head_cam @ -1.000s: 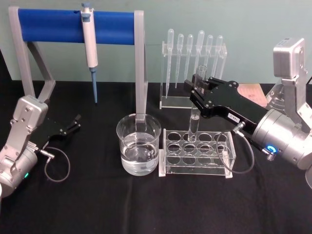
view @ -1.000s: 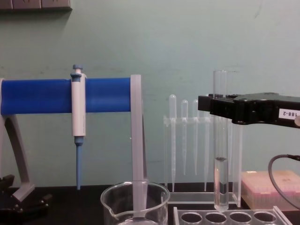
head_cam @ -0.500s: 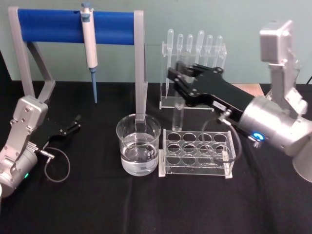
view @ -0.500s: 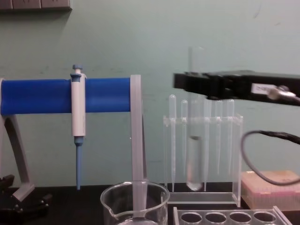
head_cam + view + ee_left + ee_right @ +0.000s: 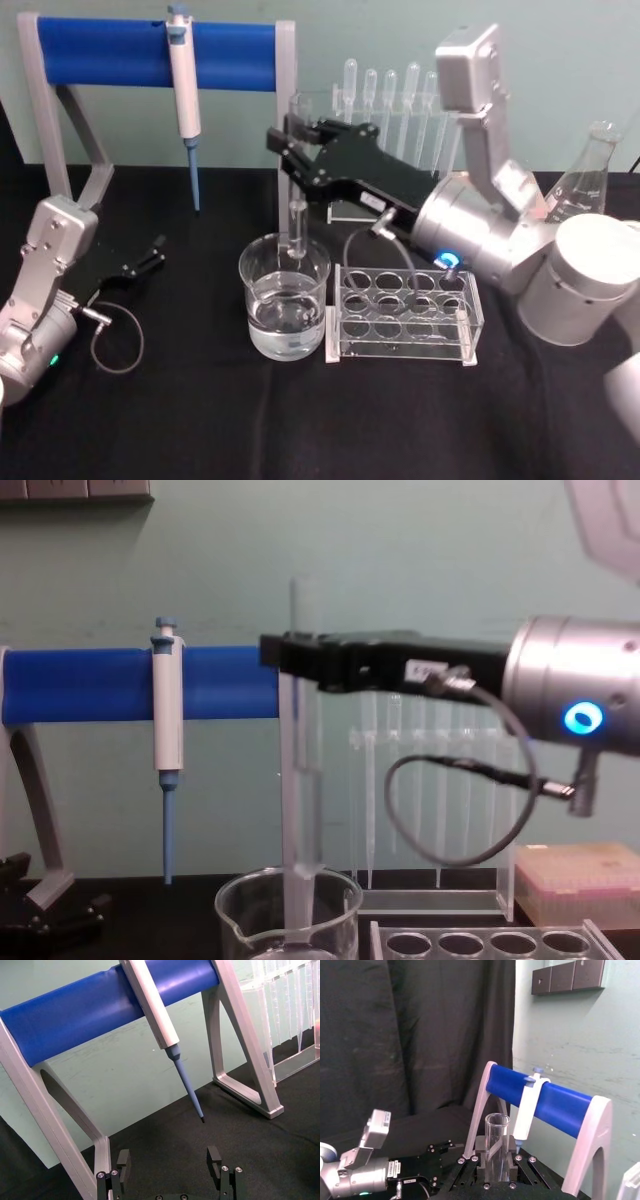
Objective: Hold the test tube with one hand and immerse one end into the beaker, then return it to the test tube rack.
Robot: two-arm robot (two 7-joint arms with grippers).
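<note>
Test tube (upright) hangs over the beaker, clamped in right gripper fingers; left gripper fingers wide, parked.

Lab setup: pipettor on a blue stand, plastic pipettes in a rack, beaker, test tube rack, conical flask, black desk.

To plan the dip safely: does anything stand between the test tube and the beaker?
Nothing visible does. The right gripper holds the test tube upright over the beaker, whose mouth is open; the left gripper rests far aside.
</note>
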